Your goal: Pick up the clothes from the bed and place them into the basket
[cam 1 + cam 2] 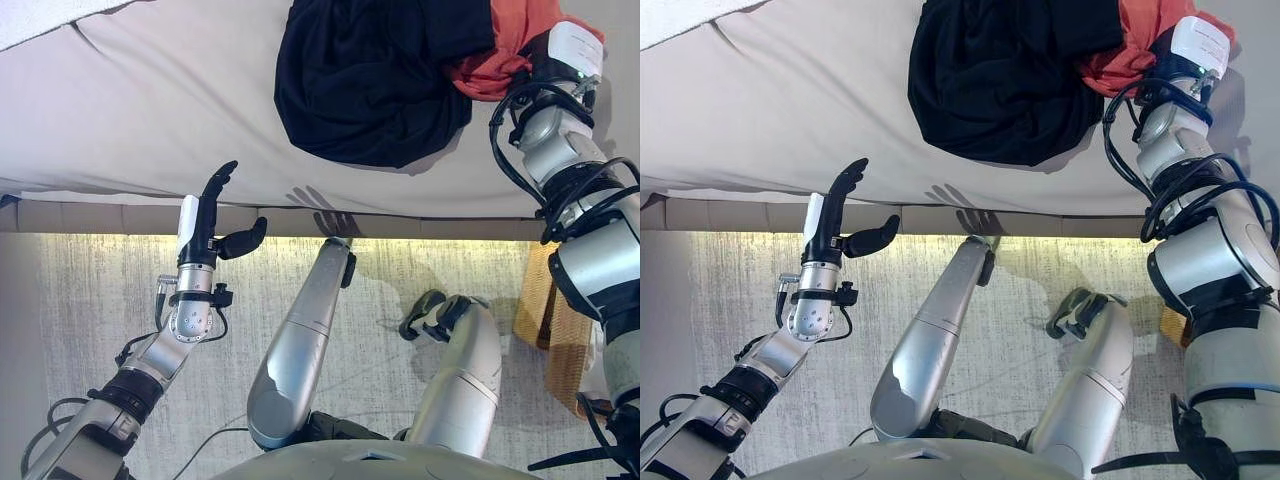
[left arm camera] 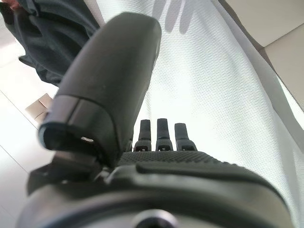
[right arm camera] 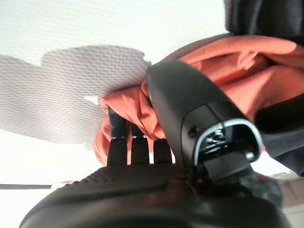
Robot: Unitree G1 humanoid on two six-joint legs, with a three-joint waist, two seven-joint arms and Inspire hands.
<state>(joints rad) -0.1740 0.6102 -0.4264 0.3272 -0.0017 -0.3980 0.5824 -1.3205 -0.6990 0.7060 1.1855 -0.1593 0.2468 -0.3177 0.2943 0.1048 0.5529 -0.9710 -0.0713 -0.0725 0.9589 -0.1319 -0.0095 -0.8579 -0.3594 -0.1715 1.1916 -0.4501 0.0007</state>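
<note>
Right hand (image 3: pixel 156 156), seen in the right wrist view: fingers (image 3: pixel 118 135) and thumb curled into the folds of the orange garment (image 3: pixel 237 71), closing on the cloth — the grasp is not yet made, and how much fabric will be caught cannot be told. In the head views this hand sits at the upper right of the frame, its fingers hidden in the orange cloth. The orange garment lies bunched there on the bed (image 1: pixel 150 110), touching and partly tucked under the larger black garment (image 1: pixel 365 85), which spreads across the upper centre.

Left hand (image 1: pixel 212 225), lower left of the frame: raised at the near edge of the mattress, fingers straight, thumb held out to the side, holding nothing and apart from both garments.

A woven basket (image 1: pixel 550 330) shows at the right edge, below the bed line, largely hidden by the right arm.

Step in hand, as judged: the pick-up of the first garment. Once the grip is closed, the next move calls for lifting the orange cloth clear of the black one — the two overlap, so the black piece may drag along — then carrying it down and to the right, over the basket's rim.
</note>
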